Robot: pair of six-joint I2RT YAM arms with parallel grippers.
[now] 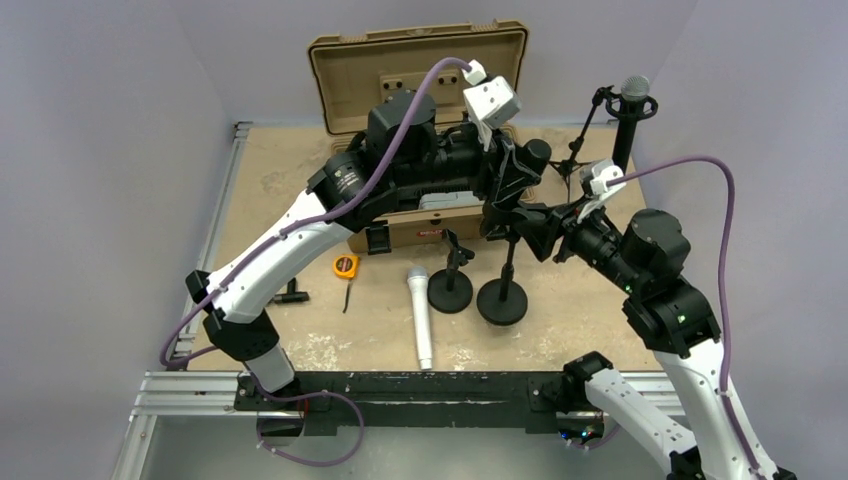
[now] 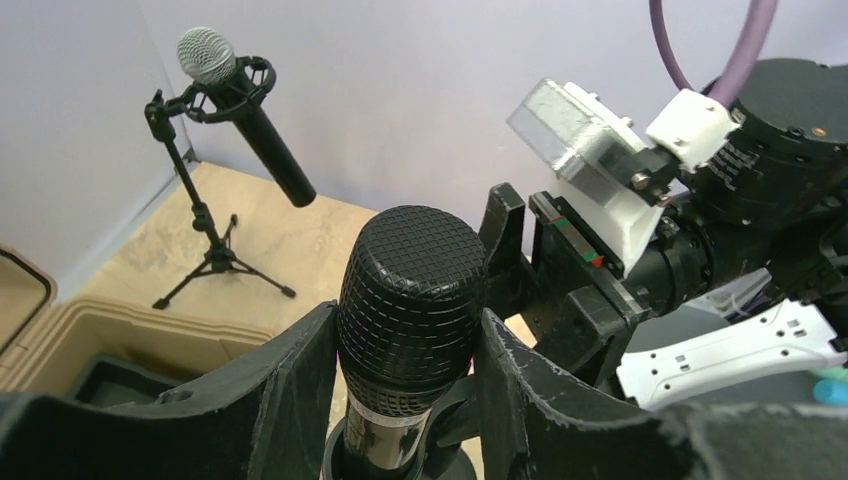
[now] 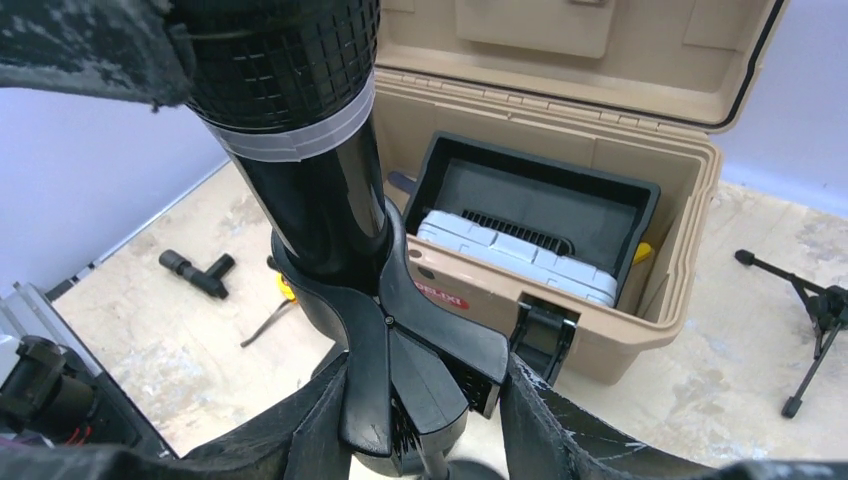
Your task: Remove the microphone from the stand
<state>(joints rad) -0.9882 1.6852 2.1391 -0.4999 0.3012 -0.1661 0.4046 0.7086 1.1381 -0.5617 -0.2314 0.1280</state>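
Observation:
A black microphone [image 2: 412, 290] stands upright in the clip [image 3: 420, 350] of a black round-base stand [image 1: 502, 300]. My left gripper [image 2: 410, 340] is shut on the microphone's mesh head, with one finger on each side. In the top view the left gripper [image 1: 520, 165] is above the stand. My right gripper [image 3: 425, 400] is shut on the stand's clip just below the microphone body [image 3: 320, 200]. In the top view the right gripper [image 1: 515, 215] reaches in from the right.
An open tan case [image 1: 420, 70] stands behind the stand. A second, empty round-base stand [image 1: 450, 290] and a white microphone [image 1: 420, 315] lie to its left. A tripod stand with a microphone [image 1: 634, 90] is at back right. A yellow tape measure [image 1: 345, 265] is front left.

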